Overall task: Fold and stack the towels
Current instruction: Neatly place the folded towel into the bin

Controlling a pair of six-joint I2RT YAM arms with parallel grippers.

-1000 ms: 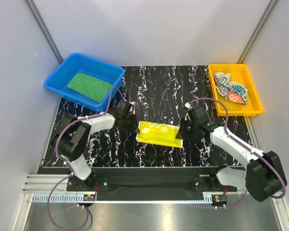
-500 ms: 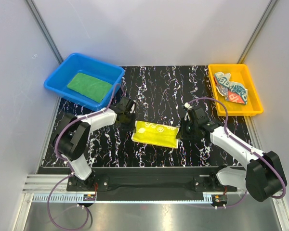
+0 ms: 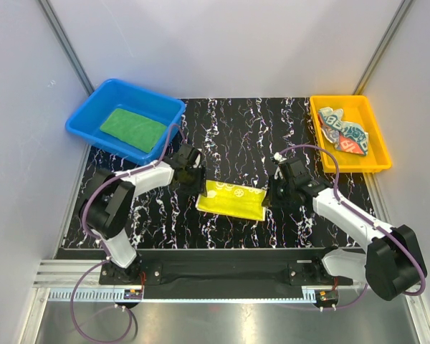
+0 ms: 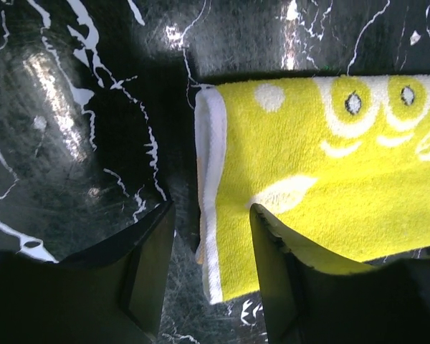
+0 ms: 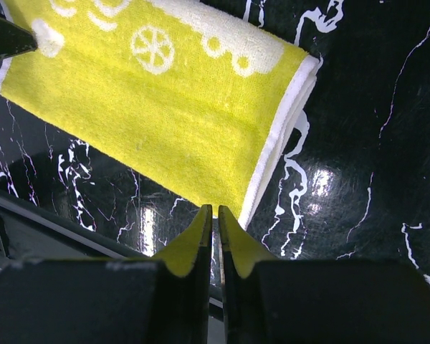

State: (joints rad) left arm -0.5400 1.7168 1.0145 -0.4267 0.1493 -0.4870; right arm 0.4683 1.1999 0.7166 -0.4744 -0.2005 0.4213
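The yellow towel (image 3: 231, 199) with a pale print lies folded flat on the black marble table; it also shows in the left wrist view (image 4: 322, 179) and the right wrist view (image 5: 165, 107). My left gripper (image 3: 194, 184) is open and straddles the towel's white-hemmed left edge (image 4: 209, 215): one finger is over the cloth, the other over the table. My right gripper (image 3: 270, 195) is shut, with its tips (image 5: 216, 209) at the towel's near right corner and no cloth between them. The green towel (image 3: 132, 129) lies folded in the blue bin (image 3: 104, 143). The striped towel (image 3: 342, 130) lies crumpled in the yellow bin (image 3: 319, 140).
The blue bin stands at the back left and the yellow bin at the back right of the table. Grey walls close in both sides. A metal rail (image 3: 222, 272) with the arm bases runs along the near edge.
The yellow towel has shifted slightly left. My left gripper drew back a little and now sits at the towel's left edge. The right gripper has hardly moved.
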